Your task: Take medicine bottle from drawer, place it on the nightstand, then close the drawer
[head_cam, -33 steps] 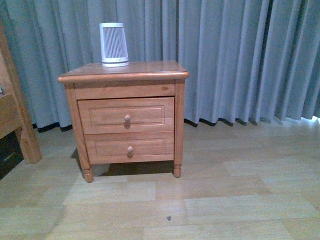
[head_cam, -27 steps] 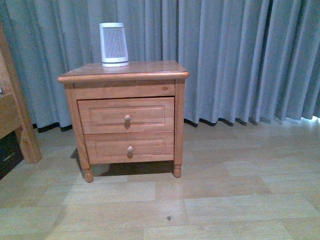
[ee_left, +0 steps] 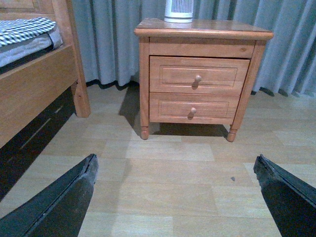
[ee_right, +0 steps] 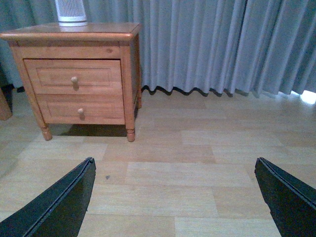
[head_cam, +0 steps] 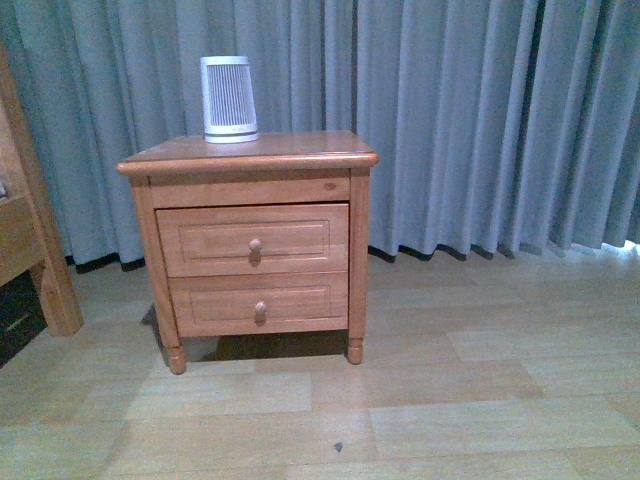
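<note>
Both arms are short of the nightstand [head_cam: 248, 160]. The left end effector [ee_left: 175, 163] and the right end effector [ee_right: 175, 162] hang released, fingers spread wide over the floor [head_cam: 450, 400], gripping nothing. The nightstand stands well ahead of both. In the front view it sits toward the left arm's side, so the left end effector looks better placed for the reach (a judgement, since neither arm shows in that view). The drawer [head_cam: 252, 232], the taller front directly under the worktop, is fully shut. Its long axis runs level across the nightstand and its round knob [head_cam: 255, 245] faces the robot, so any pull would have to come straight back from the nightstand. The medicine bottle is nowhere visible. It is presumably inside the shut drawer, so how it lies cannot be told. On the worktop stands a white slatted device [head_cam: 228, 98]. Beside the nightstand, a bed frame [ee_left: 39, 84] is cut off at the picture's edge.
</note>
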Controlling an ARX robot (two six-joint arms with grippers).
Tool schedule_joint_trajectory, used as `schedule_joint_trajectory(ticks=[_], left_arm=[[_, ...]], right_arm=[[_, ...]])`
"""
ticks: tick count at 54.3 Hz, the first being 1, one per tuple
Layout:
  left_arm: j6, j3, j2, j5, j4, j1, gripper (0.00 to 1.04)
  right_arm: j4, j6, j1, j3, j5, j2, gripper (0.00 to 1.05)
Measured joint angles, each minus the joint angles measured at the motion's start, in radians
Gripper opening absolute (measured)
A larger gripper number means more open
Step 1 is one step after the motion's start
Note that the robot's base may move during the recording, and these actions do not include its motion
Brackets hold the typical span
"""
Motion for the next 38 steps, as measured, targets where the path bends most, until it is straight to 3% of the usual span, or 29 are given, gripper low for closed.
schedule_joint_trajectory(ticks=[38], left_arm=[[0.0,0.0,0.0,0.0,0.0,0.0,0.98]], right_arm=[[0.0,0.0,0.0,0.0,0.0,0.0,0.98]])
